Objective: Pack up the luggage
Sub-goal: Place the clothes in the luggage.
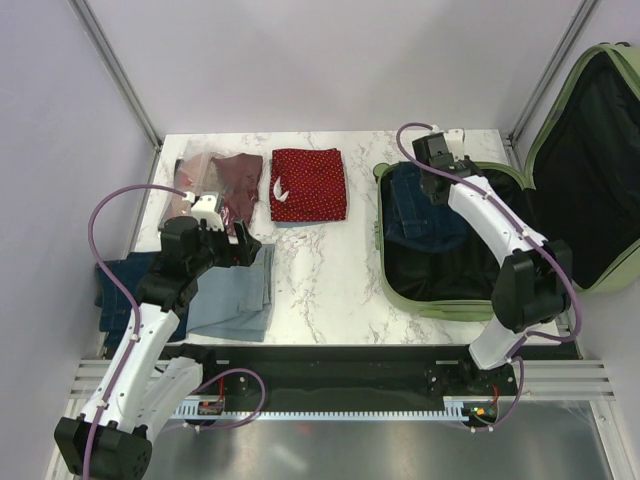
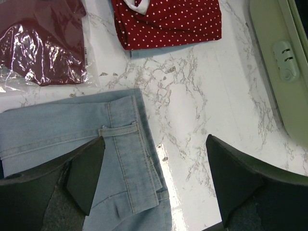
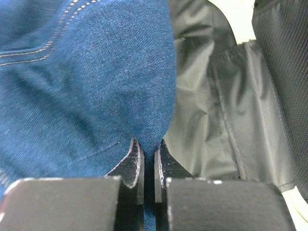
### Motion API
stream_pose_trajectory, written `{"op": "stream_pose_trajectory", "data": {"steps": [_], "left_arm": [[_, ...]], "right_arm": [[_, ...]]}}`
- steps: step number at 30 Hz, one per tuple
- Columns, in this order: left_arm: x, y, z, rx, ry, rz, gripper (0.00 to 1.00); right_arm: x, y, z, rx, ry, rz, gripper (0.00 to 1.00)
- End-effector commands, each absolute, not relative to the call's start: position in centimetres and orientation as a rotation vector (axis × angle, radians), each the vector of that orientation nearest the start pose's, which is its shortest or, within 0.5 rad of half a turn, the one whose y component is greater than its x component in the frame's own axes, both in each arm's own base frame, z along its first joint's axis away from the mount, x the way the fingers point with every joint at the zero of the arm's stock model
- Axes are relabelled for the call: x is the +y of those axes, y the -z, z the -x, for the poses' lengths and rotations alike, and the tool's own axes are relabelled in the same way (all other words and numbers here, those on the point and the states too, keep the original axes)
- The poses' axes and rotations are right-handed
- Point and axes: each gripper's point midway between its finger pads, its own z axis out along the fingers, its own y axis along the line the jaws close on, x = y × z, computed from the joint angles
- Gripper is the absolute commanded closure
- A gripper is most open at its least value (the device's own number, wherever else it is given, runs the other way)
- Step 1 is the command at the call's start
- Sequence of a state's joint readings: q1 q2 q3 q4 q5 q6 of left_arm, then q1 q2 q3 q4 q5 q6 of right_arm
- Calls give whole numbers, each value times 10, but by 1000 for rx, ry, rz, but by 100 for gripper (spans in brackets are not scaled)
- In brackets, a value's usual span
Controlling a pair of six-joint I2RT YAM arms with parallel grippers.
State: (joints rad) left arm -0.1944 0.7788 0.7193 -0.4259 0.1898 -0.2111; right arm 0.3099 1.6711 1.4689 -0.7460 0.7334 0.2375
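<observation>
The luggage (image 1: 450,310) lay open beneath the right gripper (image 1: 432,150), which was clamped shut on dark jeans (image 1: 420,205).
Overhead: one luggage, five garments (image 1: 308,183). Left wrist: the left gripper (image 2: 154,163) gaped empty above light jeans (image 2: 72,130). Right wrist: denim pinched at the tips; I judged it should release only once flat.

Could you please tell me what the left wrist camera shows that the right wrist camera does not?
Only the left wrist view: the open left gripper over light blue jeans, a red dotted garment, a bagged maroon garment and the marble table. Only the right wrist view: the right gripper shut on dark blue jeans. Both: the suitcase, seen from outside in the left wrist view, and by its black lining in the right wrist view.
</observation>
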Motion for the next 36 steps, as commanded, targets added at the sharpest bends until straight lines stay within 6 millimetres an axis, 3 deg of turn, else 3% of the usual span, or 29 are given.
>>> {"op": "stream_pose_trajectory", "data": {"steps": [1, 6, 11, 19, 27, 28, 36], "left_arm": [[-98, -211, -266, 2034, 460, -114, 7], [-98, -211, -266, 2035, 460, -114, 7], [-99, -212, -266, 2031, 465, -116, 7], [-99, -210, -266, 2037, 461, -117, 7], [-97, -209, -266, 2038, 451, -112, 7], [-98, -209, -266, 2038, 454, -114, 7], [-99, -208, -267, 2046, 460, -118, 7]], "right_arm": [[-14, -171, -410, 2299, 722, -235, 99], [-36, -125, -418, 2381, 773, -250, 100], [-58, -102, -423, 2412, 847, -262, 100], [-94, -107, -426, 2372, 1030, -291, 100], [-129, -109, -436, 2335, 1049, -401, 100], [-141, -112, -436, 2328, 1056, -440, 100], [-166, -117, -435, 2286, 1048, -561, 100]]}}
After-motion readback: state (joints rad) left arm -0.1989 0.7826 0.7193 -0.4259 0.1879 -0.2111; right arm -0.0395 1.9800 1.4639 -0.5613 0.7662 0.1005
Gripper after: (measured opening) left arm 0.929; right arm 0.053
